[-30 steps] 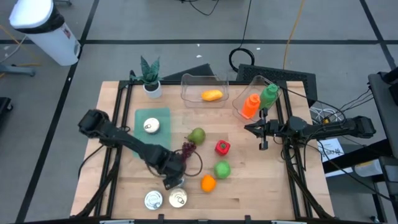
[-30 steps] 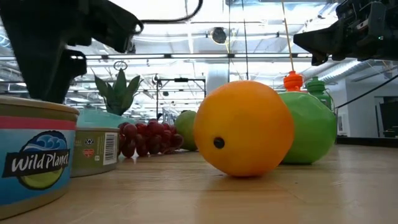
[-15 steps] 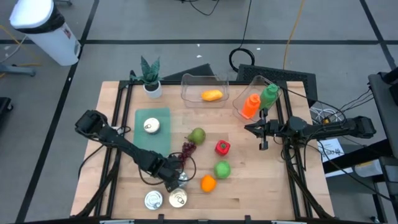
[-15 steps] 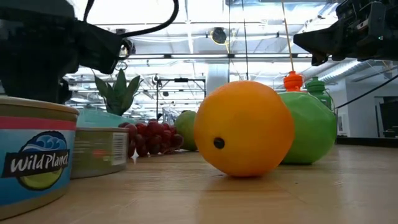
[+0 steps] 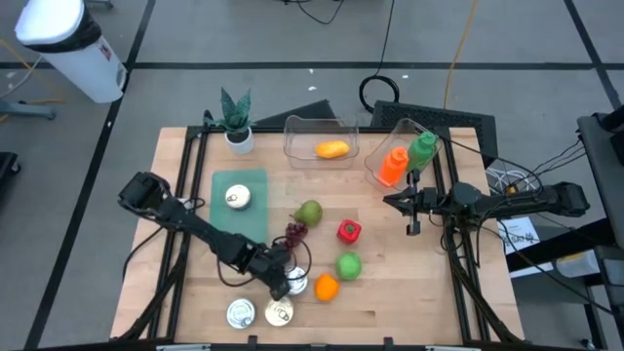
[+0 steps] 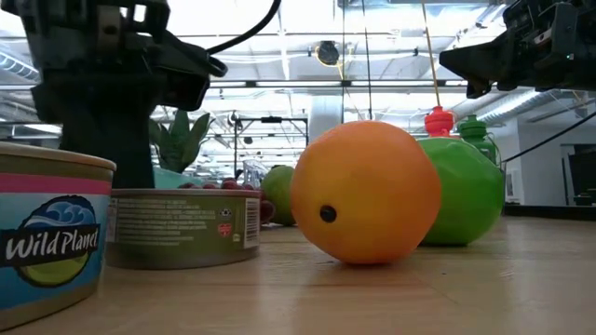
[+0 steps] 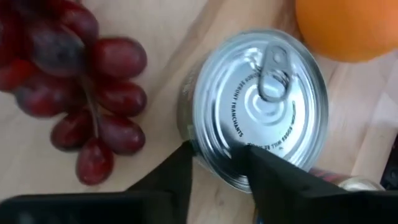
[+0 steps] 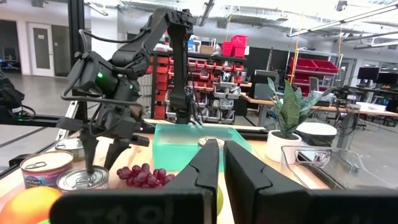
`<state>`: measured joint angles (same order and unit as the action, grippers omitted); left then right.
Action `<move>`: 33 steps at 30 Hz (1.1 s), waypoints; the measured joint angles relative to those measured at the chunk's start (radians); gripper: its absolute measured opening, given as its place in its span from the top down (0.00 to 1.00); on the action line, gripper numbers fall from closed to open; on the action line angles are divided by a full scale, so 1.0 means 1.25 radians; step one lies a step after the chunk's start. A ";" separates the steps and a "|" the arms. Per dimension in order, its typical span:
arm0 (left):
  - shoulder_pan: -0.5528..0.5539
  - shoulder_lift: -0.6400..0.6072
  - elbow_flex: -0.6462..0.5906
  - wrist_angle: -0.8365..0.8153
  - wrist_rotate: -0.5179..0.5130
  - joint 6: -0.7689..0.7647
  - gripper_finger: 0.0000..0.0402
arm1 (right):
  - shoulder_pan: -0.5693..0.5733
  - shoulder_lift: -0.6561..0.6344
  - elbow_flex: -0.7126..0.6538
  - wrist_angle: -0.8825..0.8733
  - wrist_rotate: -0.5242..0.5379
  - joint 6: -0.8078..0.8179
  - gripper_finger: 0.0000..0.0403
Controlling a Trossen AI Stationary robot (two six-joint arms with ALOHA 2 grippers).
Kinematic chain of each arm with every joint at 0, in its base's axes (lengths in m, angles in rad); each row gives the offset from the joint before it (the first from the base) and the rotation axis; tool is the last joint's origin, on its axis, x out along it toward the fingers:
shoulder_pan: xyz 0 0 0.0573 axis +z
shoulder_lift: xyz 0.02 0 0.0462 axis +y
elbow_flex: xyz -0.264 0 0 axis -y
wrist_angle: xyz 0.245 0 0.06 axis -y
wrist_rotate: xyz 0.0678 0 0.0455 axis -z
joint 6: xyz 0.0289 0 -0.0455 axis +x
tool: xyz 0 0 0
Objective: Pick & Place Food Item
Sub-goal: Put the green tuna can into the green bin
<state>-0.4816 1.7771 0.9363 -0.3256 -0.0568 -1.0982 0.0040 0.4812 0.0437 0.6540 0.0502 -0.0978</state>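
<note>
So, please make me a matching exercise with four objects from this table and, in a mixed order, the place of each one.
Things:
1. yellow fruit
2. can with the pull tab
3. white round object
4. potted plant

Places:
A. on the green mat
B. at the table's back edge
C. in the clear bin
D. under the left gripper

Pairs: 1-C, 2-D, 3-A, 4-B

Blue-labelled can reads "Wild Planet"; the silver can lid bears embossed lettering, partly legible as "FRANCHANTS"; the olive can label carries print too small to read.
</note>
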 joint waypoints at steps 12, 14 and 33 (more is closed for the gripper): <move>0.018 -0.002 0.000 0.000 -0.004 -0.007 0.98 | 0.000 0.000 0.000 0.000 0.000 0.000 0.97; 0.018 -0.003 0.001 0.000 -0.017 -0.006 0.98 | 0.000 0.000 0.000 0.000 0.000 0.000 0.97; 0.051 -0.197 -0.006 -0.024 -0.145 0.066 0.99 | 0.000 0.000 0.000 0.000 0.000 0.000 0.97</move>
<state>-0.4184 1.5306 0.9291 -0.3554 -0.2375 -1.0162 0.0040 0.4808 0.0440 0.6541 0.0505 -0.0978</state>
